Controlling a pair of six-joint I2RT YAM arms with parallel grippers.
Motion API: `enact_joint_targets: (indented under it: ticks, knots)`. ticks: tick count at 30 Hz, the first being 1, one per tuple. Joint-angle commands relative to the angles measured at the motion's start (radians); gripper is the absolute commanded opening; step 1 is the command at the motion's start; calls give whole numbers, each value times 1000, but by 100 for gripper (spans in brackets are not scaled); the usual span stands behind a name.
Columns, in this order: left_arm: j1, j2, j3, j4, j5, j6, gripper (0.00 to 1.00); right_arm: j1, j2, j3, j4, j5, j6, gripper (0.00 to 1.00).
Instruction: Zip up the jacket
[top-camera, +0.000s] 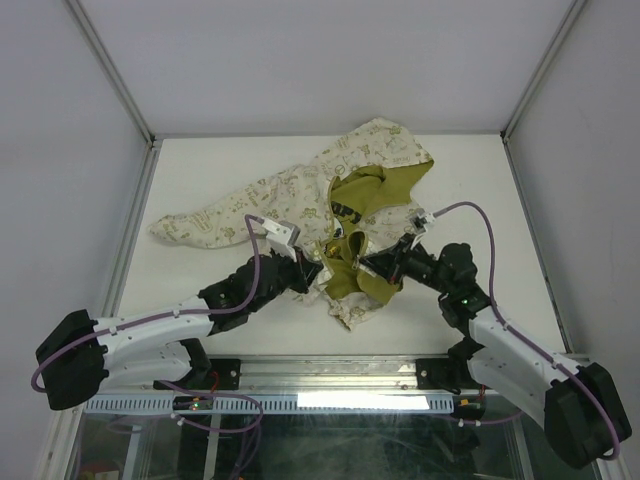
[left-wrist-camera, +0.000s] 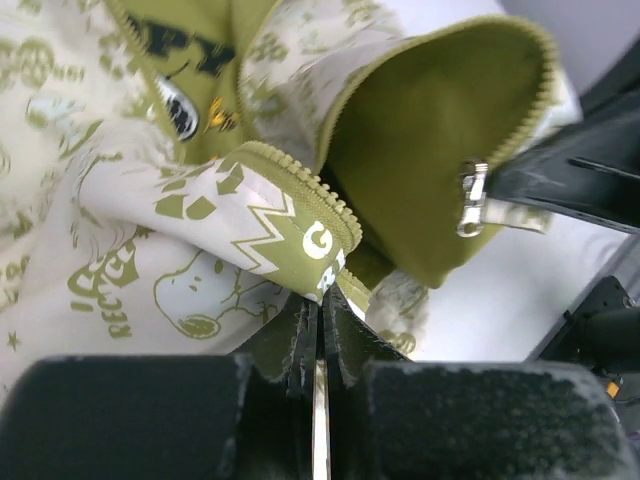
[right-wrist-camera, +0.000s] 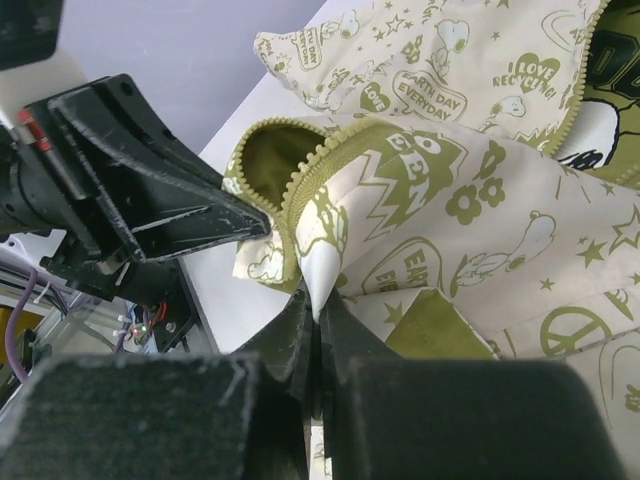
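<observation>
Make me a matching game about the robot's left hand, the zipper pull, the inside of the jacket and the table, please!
Things:
1. left hand
2. zipper pull
3. lining
4. table

Colour or state:
A. white
B. olive green
C. silver
D. shut on the toothed front edge of the jacket

Pairs: 1-D, 2-C, 3-B, 4-A

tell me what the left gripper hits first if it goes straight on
More jacket: the left gripper is shut on its zipper edge, and the olive-lined flap lies just ahead. The right gripper is close beyond it, almost straight ahead.
</observation>
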Motion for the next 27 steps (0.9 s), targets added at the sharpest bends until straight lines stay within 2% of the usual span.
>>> enact_joint_targets:
  ticks: [1,11,12,13,14,19,27]
  knots:
    - [6,-22,-16,298,139,231,0,-4,22,88,14,8,-11,0]
    - [9,-81,-108,480,275,515,0,14,92,177,-70,8,-11,0]
    - [9,-89,-113,484,285,538,0,19,93,187,-93,11,-51,0]
    - [9,-96,-115,489,291,561,0,25,92,196,-118,-346,-266,0]
    - [9,-101,-116,492,291,579,0,32,89,204,-142,-436,-331,0]
    - [16,-98,-102,470,292,618,0,70,81,226,-203,-451,-474,0]
    - [18,-151,-149,501,384,617,0,76,133,260,-201,-435,-447,0]
